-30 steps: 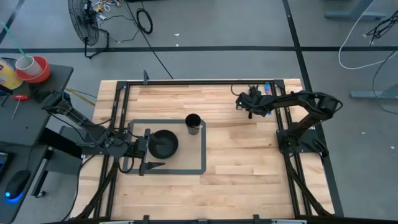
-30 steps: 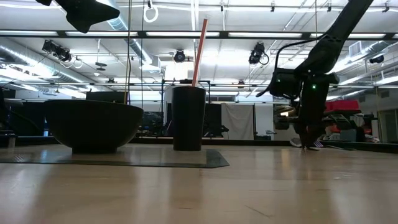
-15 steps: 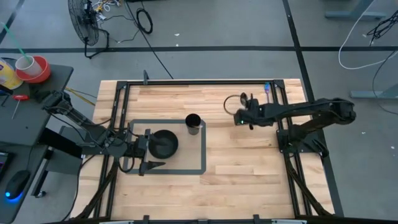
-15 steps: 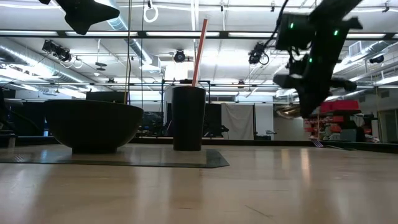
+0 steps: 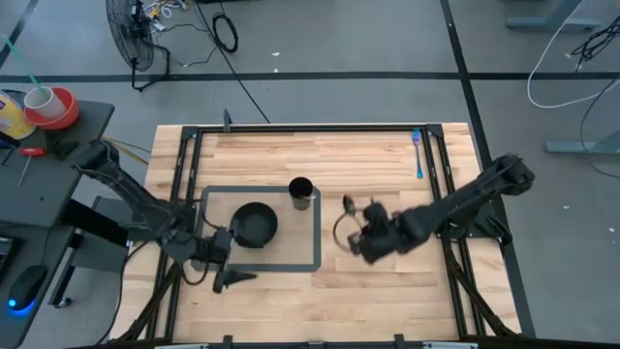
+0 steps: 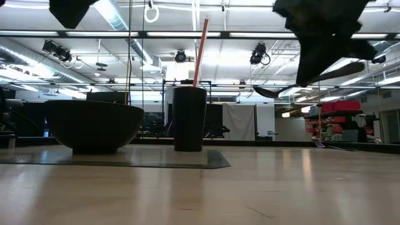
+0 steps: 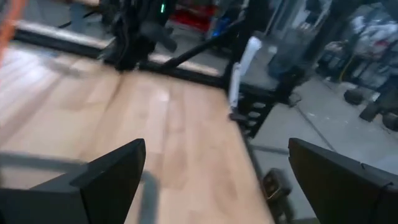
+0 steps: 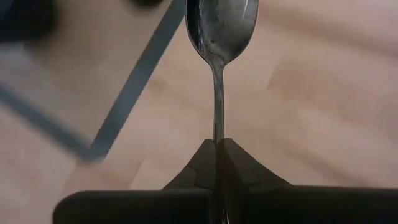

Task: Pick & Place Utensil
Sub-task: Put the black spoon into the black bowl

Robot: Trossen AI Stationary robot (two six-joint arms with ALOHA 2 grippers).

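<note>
Two arms are over the pale wooden plank surface (image 5: 368, 281). My right gripper (image 8: 217, 144) has its fingers pinched tight on the handle of a shiny metal spoon (image 8: 220, 37), which sticks straight out ahead of them, bowl foremost, above the wood. From overhead that gripper (image 5: 356, 231) sits just right of the grey taped rectangle (image 5: 318, 242), near the middle of the surface. My left gripper (image 5: 228, 264) hangs by the rectangle's lower left corner with its fingers (image 7: 106, 180) spread wide, holding nothing. Inside the rectangle I see a round black bowl (image 5: 254, 224) and, at its upper right, a tall black cup (image 5: 301, 192) with an orange straw (image 6: 200, 51) standing in it.
</note>
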